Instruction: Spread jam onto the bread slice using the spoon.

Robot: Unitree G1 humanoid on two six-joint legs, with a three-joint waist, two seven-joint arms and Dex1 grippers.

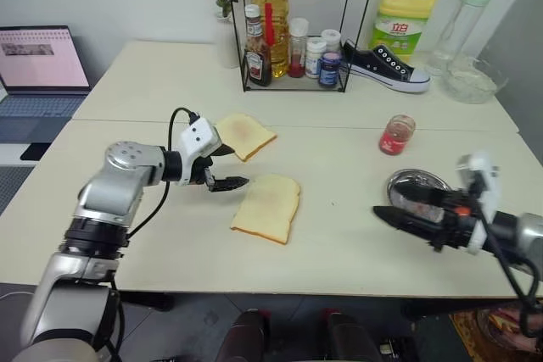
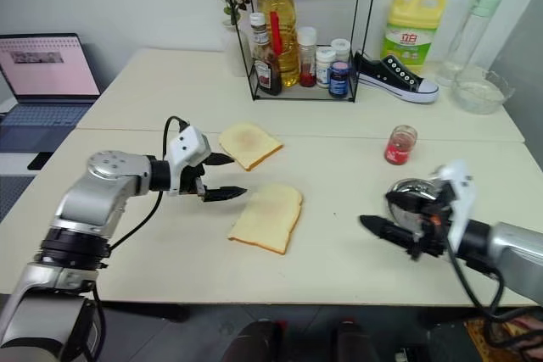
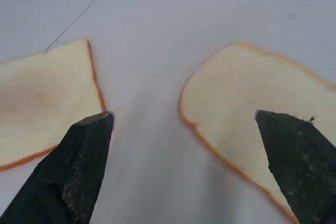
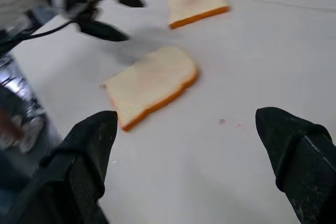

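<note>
left gripper [image 1: 222, 167] fingers spread wide, nothing held, hovering over the table [image 1: 339, 243] between the two slices; nearer bread slice [image 1: 268, 207] lies flat just beside its fingertips; second slice [image 1: 245, 135] beyond it, faint reddish tint on its face; right gripper [image 2: 373, 226] jaws wide apart, empty, well above the table in front of the round steel dish [image 1: 417, 184]; jam jar [image 1: 396, 134] upright behind the dish, well apart from both slices; spoon can't be made out
</note>
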